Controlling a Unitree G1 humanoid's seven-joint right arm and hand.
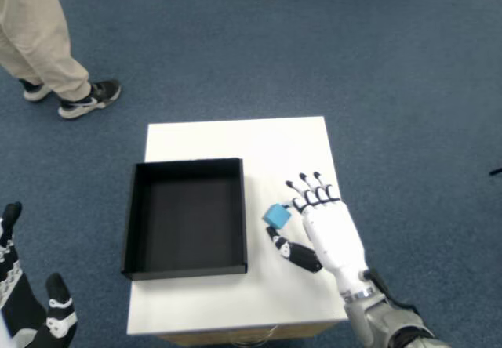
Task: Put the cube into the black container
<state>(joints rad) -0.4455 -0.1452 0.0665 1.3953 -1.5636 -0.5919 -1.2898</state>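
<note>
The white robot hand [323, 226] pinches the small light-blue cube [275, 215] at its fingertips, above the white tabletop [286, 148]. The empty, square black container [187, 216] lies just left of it. Carry the cube clear over the near wall before letting go.

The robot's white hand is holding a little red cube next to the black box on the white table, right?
Almost. The small cube is blue, not red, as the head view shows. The rest holds: the robot's white right hand grips it beside the black rectangular container, which stands on the white square table.
</note>
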